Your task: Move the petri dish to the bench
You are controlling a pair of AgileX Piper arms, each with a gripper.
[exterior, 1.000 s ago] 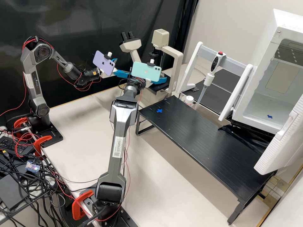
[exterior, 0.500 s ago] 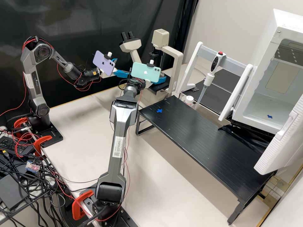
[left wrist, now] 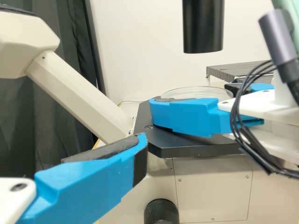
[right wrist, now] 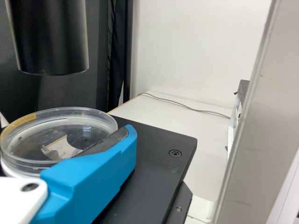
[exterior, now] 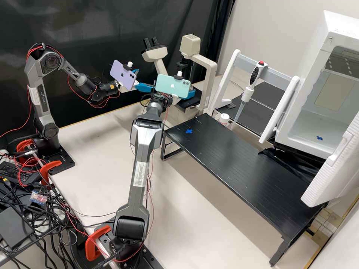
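Petri dish (right wrist: 86, 132) is resting on the microscope stage (right wrist: 156, 149) at the right hand (left wrist: 190, 98), whose grip is defying confirmation, the left hand (exterior: 146, 79) is standing open, and uneven pressure is possibly risking rim slippage.

We find these premises to be a laboratory. In evidence, we note a cream microscope with twin eyepieces (exterior: 155, 54) and, at its black stage (right wrist: 156, 168), a clear petri dish (right wrist: 67, 135). We further record a pipette with a red button (exterior: 255, 76), a white cabinet standing open (exterior: 321, 125), a long black bench (exterior: 235, 164) and two robot arms mounted on a pale worktop (exterior: 179, 209).
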